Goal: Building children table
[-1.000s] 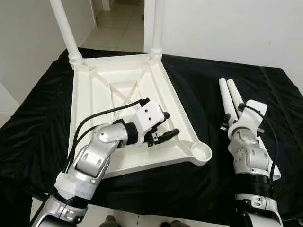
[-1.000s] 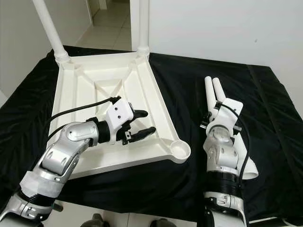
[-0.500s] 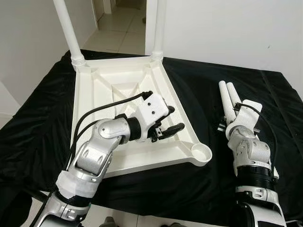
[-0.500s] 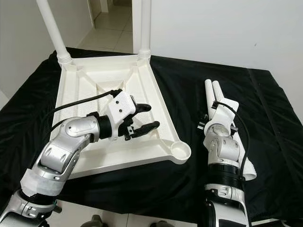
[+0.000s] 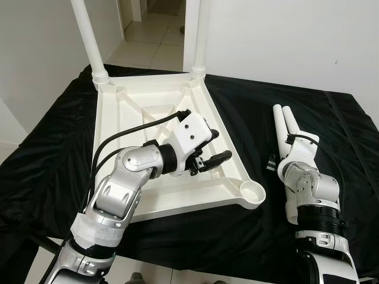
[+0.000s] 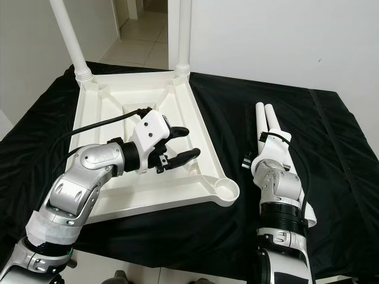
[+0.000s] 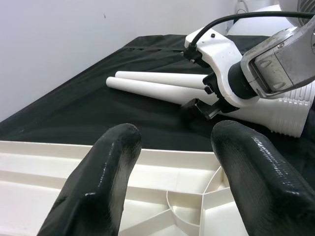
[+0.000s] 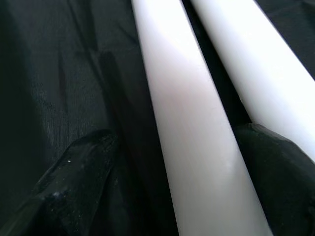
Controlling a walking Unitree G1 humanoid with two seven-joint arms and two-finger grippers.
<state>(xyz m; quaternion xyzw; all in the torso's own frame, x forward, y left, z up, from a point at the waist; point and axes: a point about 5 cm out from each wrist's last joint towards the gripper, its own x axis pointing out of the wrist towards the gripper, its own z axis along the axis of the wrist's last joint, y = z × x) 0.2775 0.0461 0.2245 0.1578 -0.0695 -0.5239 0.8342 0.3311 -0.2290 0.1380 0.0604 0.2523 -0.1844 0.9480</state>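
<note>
**Beside the upturned tabletop, a leg waited to be grasped**

On the black cloth (image 5: 53,154) lay the white tabletop (image 5: 127,127), underside up, with two legs already standing in its far corners (image 5: 87,35). To its right lay two loose legs (image 5: 283,127) side by side, with a gap between them. The right gripper (image 8: 162,162) straddled the nearer loose leg (image 8: 182,128), fingers spread, not yet closed. The left gripper (image 5: 212,157) hovered over the tabletop near its empty corner socket (image 5: 253,191), fingers apart, holding nothing.

Likely risks: the round leg could roll or slip as the fingers closed, or the finger wedged between the legs could nudge the neighbouring leg away.
</note>
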